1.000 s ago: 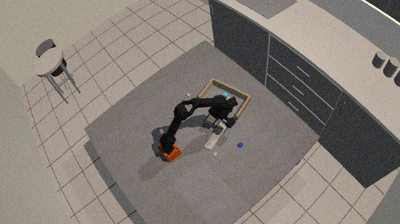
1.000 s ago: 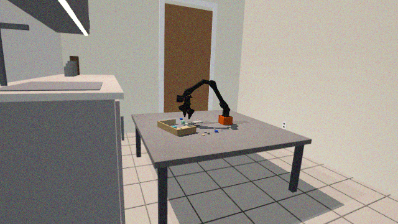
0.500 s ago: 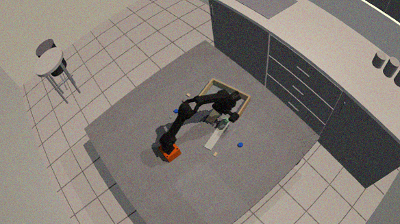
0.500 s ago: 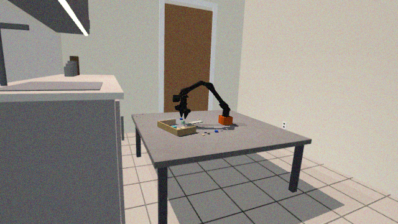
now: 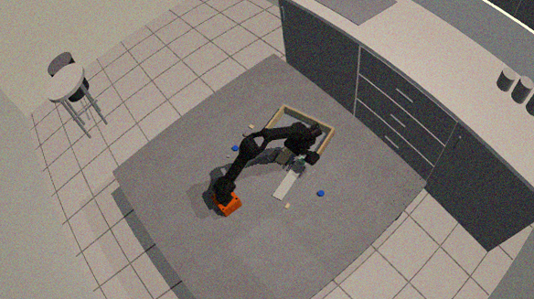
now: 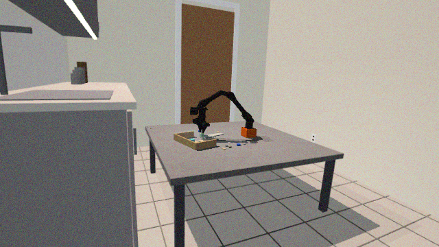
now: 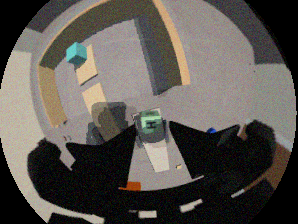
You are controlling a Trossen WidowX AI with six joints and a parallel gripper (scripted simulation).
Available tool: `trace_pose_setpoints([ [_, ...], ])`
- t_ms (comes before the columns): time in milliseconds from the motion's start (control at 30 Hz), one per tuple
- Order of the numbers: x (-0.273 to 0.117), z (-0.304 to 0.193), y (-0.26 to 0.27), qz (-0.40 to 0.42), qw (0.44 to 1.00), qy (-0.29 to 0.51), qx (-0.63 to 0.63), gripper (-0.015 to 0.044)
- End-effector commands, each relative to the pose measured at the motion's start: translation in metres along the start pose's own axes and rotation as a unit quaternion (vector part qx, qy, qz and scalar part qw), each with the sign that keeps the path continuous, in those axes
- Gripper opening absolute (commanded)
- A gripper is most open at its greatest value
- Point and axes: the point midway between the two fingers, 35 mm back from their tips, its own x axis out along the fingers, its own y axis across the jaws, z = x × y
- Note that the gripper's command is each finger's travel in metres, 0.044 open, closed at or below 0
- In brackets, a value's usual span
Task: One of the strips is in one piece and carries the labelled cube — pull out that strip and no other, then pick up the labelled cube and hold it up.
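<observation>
A pale green cube [image 5: 300,158] [image 6: 202,135] [image 7: 151,120] marked H sits on the far end of the white one-piece strip [image 5: 286,185] [image 6: 217,134] [image 7: 160,159], outside the wooden frame. My gripper [image 7: 152,125] points down over that end, open and partly narrowed, with a fingertip on either side of the cube. Gaps show beside the cube in the wrist view; whether the tips reach its height is unclear. A tan strip lies in two pieces, a far piece [image 7: 88,67] and a near piece [image 7: 94,96], with a gap between. A teal cube [image 6: 192,139] [image 7: 76,53] stands on the far piece.
A low wooden wall [image 5: 308,115] [image 6: 206,144] [image 7: 184,67] borders the tan strip and teal cube on three sides, close to my gripper. Blue discs [image 5: 321,193] [image 5: 235,147] and small tan blocks [image 5: 286,205] [image 5: 251,126] lie on the table.
</observation>
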Motion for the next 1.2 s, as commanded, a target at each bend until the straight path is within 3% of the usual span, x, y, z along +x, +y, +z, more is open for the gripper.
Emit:
trace_pose_setpoints([
  [0, 0.008, -0.002, 0.001, 0.002, 1.0, 0.003, 0.002, 0.025],
  [600, 0.032, -0.003, 0.001, 0.002, 1.0, 0.003, 0.002, 0.025],
  [733, 0.029, -0.002, 0.001, 0.001, 1.0, 0.002, 0.0, 0.0145],
  [933, 0.029, -0.002, 0.001, 0.001, 1.0, 0.002, 0.0, 0.0105],
  [1067, 0.027, -0.004, 0.001, 0.001, 1.0, 0.002, 0.0, 0.0],
  [1167, 0.019, -0.013, 0.004, 0.001, 1.0, 0.002, 0.0, 0.0],
])
